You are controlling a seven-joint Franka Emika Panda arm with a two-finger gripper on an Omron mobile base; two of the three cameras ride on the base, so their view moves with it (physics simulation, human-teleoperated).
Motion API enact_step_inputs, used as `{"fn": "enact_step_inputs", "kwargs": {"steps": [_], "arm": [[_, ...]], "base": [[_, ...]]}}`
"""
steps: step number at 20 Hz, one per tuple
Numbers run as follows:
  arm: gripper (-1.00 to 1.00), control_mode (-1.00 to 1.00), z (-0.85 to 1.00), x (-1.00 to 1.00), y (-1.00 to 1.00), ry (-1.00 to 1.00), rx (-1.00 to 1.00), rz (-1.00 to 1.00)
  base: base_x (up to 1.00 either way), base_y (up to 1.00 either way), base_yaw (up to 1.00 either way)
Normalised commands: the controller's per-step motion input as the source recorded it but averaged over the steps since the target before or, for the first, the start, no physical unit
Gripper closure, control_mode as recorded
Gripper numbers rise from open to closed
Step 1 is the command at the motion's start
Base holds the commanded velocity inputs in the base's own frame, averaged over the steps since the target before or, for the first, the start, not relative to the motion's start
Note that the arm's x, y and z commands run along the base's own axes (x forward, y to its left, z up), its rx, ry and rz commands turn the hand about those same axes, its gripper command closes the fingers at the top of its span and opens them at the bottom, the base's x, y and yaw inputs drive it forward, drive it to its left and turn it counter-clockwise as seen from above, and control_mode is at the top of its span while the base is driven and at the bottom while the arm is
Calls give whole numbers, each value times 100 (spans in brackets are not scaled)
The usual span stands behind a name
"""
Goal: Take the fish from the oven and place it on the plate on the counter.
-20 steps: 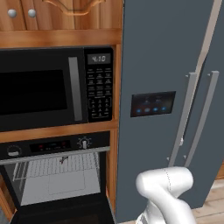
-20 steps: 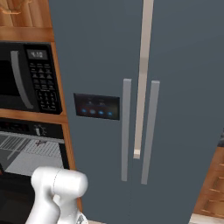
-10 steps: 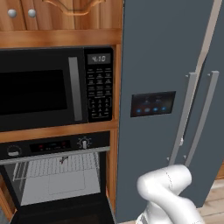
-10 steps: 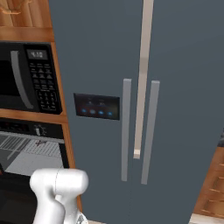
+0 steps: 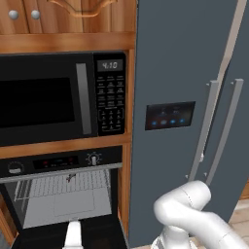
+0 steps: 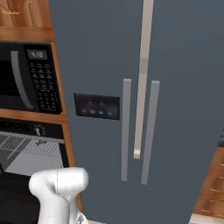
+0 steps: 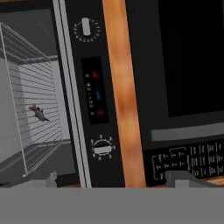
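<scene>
The oven (image 5: 58, 162) stands open under the microwave, and its wire rack (image 5: 63, 185) is in view. The fish (image 5: 70, 177) lies on that rack, small and dark, near the back middle. It also appears as a small fish (image 6: 40, 142) from the right and a small fish (image 7: 38, 113) on the rack in the rolled hand view. My gripper (image 7: 113, 181) is open and holds nothing. It faces the oven's knob panel (image 7: 94, 94), well short of the fish. A white piece of my hand (image 5: 73, 236) rises before the oven mouth. The plate and the counter are out of view.
A black microwave (image 5: 58, 99) with a keypad sits above the oven in a wooden cabinet frame. A tall grey fridge (image 6: 140, 100) with two bar handles stands right of the oven. My white arm's elbow (image 5: 187, 204) is low in front of the fridge.
My arm's elbow has shifted a little. A white piece of my hand has come into view at the bottom of the left base view, in front of the oven. The fish has not moved.
</scene>
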Motion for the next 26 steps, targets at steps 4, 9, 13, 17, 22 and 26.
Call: {"fn": "enact_step_inputs", "kwargs": {"steps": [4,9,13,17,22,26], "arm": [[-100,-100,26,87,-26,6,3,0],[-100,-100,-16,35,8,5,0,0],[-100,-100,-39,61,43,28,0,-4],[-100,-100,-59,55,42,9,-4,-1],[-100,-100,-72,13,22,-3,-13,-1],[-100,-100,-49,31,30,-1,-14,-1]], "base": [[0,0,0],[0,0,0],[0,0,0],[0,0,0],[0,0,0],[0,0,0]]}}
